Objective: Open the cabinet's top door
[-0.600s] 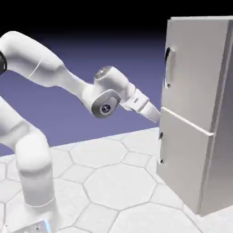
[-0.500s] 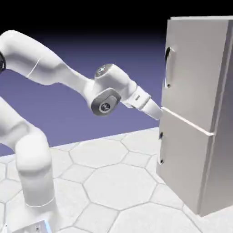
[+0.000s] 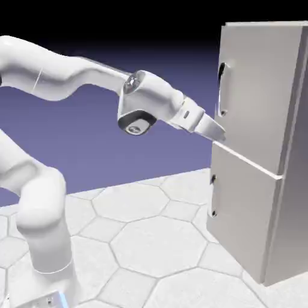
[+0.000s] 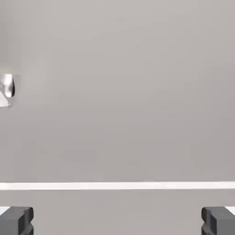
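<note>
The tall light-grey cabinet (image 3: 283,180) stands at the right of the exterior view. Its top door (image 3: 258,84) is shut, with a slim curved metal handle (image 3: 221,89) on its left edge. My gripper (image 3: 221,137) is at the door's lower left corner, just below the handle and right at the seam above the lower door (image 3: 240,210). In the hand view the grey door panel (image 4: 119,92) fills the picture, the handle's end (image 4: 7,87) shows at the left edge, and the two fingertips (image 4: 16,219) stand far apart with nothing between them.
The lower door carries a slim handle with dark ends (image 3: 213,178) on its left edge. A pale seam line (image 4: 117,185) runs across the hand view. The white tiled floor (image 3: 138,240) spreads under the arm.
The arm has risen and reached right, bringing the gripper from just below the seam up to the top door's lower corner, closer to the handle. The door has not moved.
</note>
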{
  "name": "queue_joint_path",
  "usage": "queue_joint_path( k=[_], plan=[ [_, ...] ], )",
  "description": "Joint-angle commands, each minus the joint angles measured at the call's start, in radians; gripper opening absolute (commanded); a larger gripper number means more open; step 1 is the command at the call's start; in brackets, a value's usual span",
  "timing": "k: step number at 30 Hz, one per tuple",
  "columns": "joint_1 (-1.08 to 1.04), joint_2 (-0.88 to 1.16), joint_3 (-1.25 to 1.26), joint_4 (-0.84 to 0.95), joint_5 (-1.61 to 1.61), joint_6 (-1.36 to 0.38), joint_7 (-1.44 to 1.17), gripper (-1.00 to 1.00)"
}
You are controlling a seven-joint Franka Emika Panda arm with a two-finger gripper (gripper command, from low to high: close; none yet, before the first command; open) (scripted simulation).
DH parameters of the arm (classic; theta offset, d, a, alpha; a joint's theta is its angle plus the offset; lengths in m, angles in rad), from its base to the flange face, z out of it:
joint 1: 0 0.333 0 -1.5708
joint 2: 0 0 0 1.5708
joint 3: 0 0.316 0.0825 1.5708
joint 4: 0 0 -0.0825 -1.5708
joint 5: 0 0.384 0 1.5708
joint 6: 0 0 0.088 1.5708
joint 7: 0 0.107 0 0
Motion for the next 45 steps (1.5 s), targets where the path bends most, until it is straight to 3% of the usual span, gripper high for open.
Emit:
queue_joint_path(
  k=[1, 45],
  plan=[
    [-0.011, -0.003, 0.011, 0.008, 0.044, -0.001, -0.036, 0.0],
    [-0.495, -0.127, 0.512, 0.343, 1.953, -0.041, -1.592, 0.0]
  ],
)
